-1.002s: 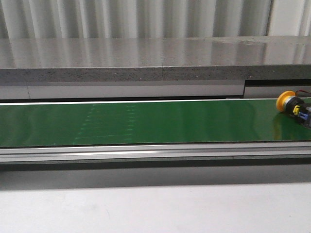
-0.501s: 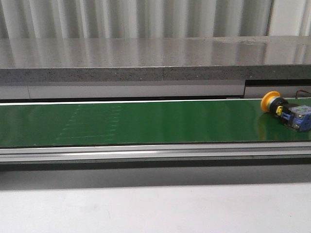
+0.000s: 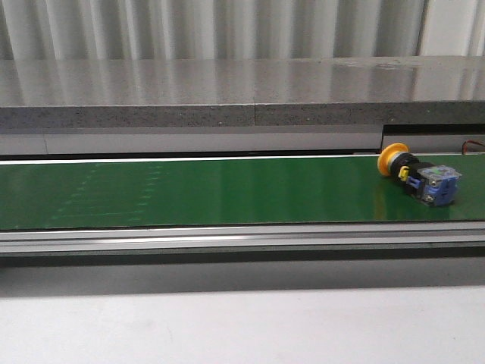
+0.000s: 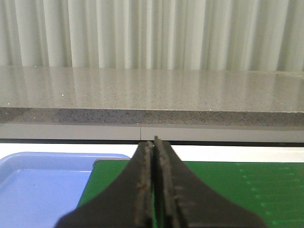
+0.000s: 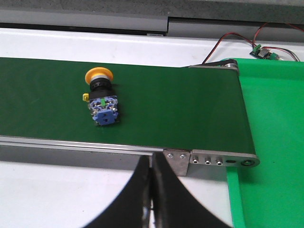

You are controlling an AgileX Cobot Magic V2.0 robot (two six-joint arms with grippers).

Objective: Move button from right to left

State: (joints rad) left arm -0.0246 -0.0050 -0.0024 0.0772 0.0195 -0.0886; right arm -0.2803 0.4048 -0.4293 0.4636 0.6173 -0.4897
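The button [image 3: 418,174] lies on its side on the green conveyor belt [image 3: 227,189] at the far right of the front view, yellow-orange cap toward the back left, blue-grey block toward the front right. It also shows in the right wrist view [image 5: 101,97]. My right gripper [image 5: 152,164] is shut and empty, over the white table just off the belt's near rail, apart from the button. My left gripper [image 4: 154,145] is shut and empty above the belt's left end. Neither gripper shows in the front view.
A blue tray [image 4: 38,190] sits beside the belt's left end. A grey stone ledge [image 3: 242,91] runs behind the belt. A bright green mat [image 5: 270,123] and a small wired circuit board [image 5: 263,51] lie past the belt's right end.
The button has travelled leftward along the belt, from the right edge of the front view to fully in view. The faint marks on the belt have also shifted left.
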